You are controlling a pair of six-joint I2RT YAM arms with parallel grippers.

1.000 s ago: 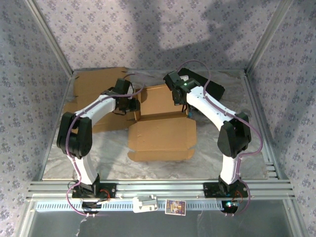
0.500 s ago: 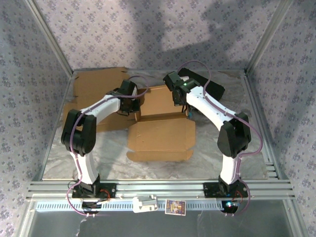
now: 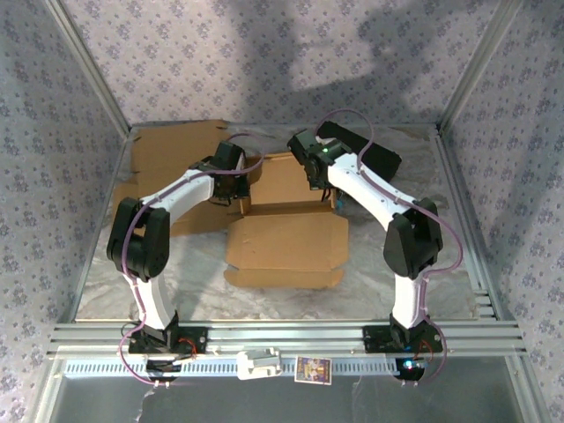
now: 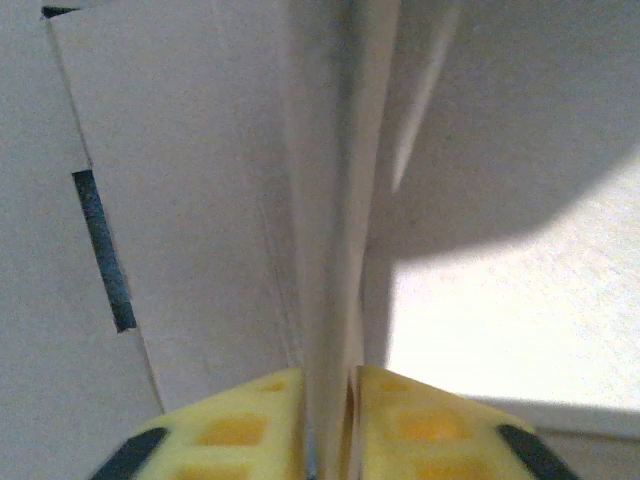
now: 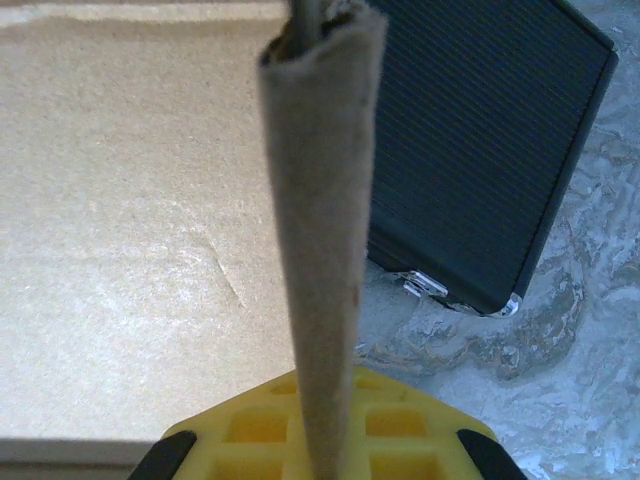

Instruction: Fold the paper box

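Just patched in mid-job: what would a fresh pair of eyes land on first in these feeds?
The half-folded paper box sits at the table's centre, with both arms bent over its far side. Each wrist view shows a raised cardboard wall edge-on, pinched between yellow pads: the left gripper on the box's left wall, the right gripper on its right. A black case lies at the far right, and flat cardboard sheets at the far left.

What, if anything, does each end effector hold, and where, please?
Brown cardboard box: left end effector pinches its left wall, right end effector its right wall.
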